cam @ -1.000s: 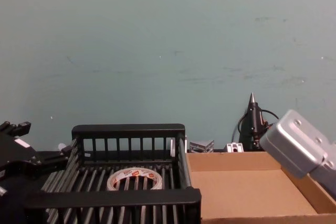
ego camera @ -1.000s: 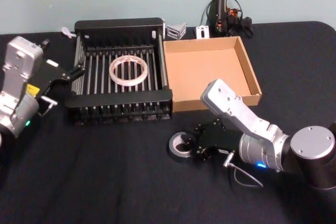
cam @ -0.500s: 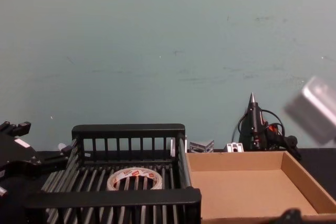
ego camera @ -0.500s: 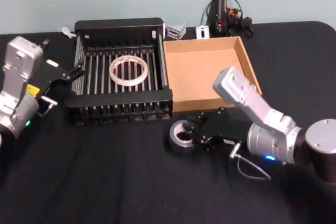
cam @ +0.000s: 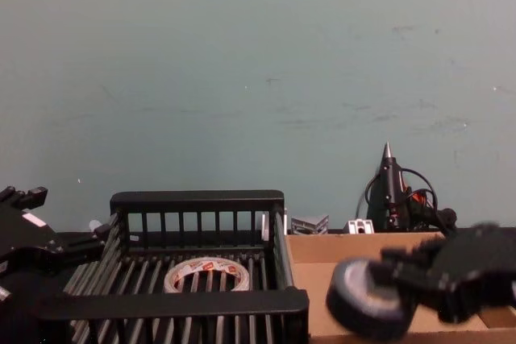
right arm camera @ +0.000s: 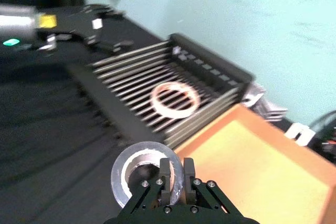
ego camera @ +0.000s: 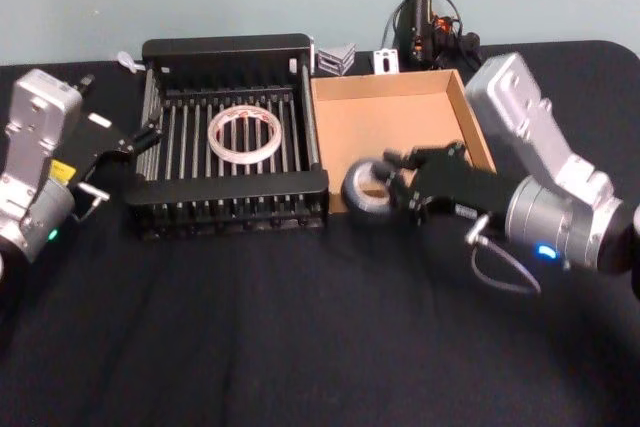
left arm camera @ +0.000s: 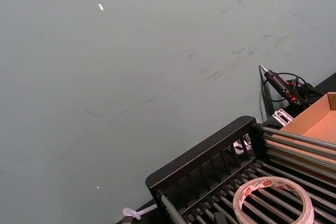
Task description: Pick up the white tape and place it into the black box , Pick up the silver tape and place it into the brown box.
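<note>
Silver tape [ego camera: 366,191] had come up off the table [ego camera: 300,327] within the last second, pinched through its wall by the right gripper [ego camera: 392,190], and hung over the brown box's [ego camera: 400,132] near wall. Beyond the gripper, to its left, the white tape [ego camera: 244,134] already lay in the black box [ego camera: 230,52], so only the carry in over the brown box and a release seemed left. Farther left, the left gripper [ego camera: 135,139] sat beside the crate; whether spread or closed I could not tell
</note>
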